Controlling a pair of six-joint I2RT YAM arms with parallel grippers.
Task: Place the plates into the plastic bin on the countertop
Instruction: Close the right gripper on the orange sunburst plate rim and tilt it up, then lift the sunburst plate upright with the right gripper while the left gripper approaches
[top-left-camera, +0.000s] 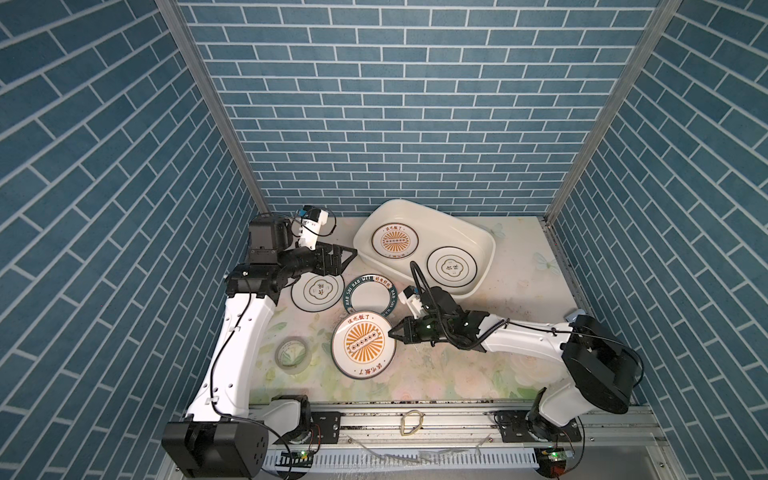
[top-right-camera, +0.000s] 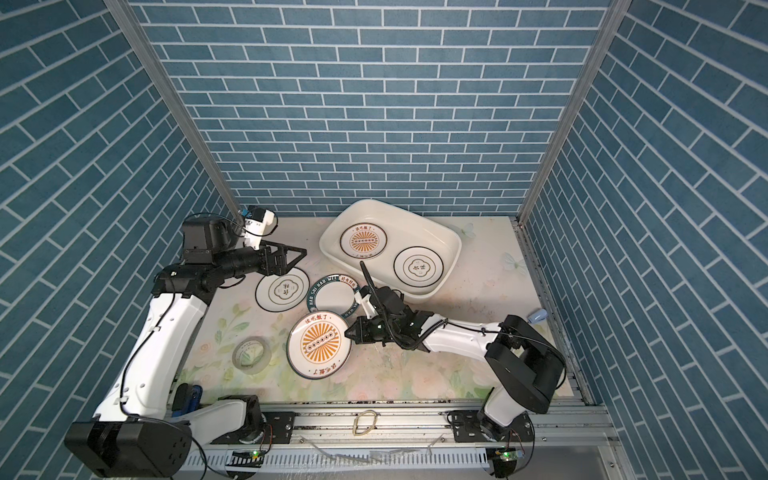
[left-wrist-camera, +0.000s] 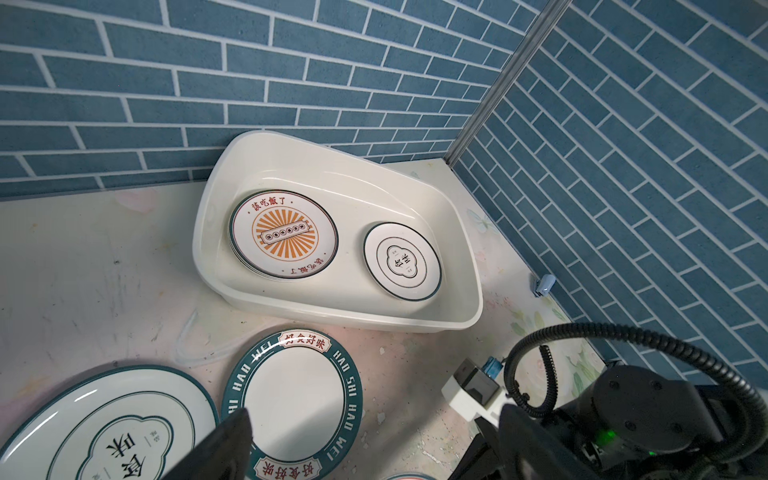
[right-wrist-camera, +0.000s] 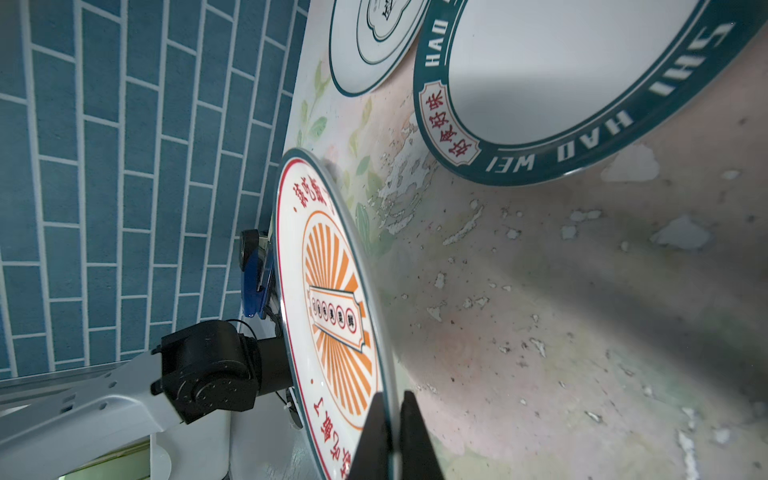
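While the plastic bin (top-left-camera: 440, 230) already holds a stacked sunburst plate (top-left-camera: 394, 244), apparently topping others, and a binned quatrefoil plate (top-left-camera: 452, 266), three remain outside it: loose quatrefoil plate (top-left-camera: 318, 291), green-lettered plate (top-left-camera: 370, 296), tilted sunburst plate (top-left-camera: 363, 347). Right pincer (top-left-camera: 391, 332) clamps the last by its rim. Left pincer (top-left-camera: 351, 259) gapes wide, empty. Bin backs onto the wall; bare table lies rightward, tape roll (top-left-camera: 293, 353) leftward.
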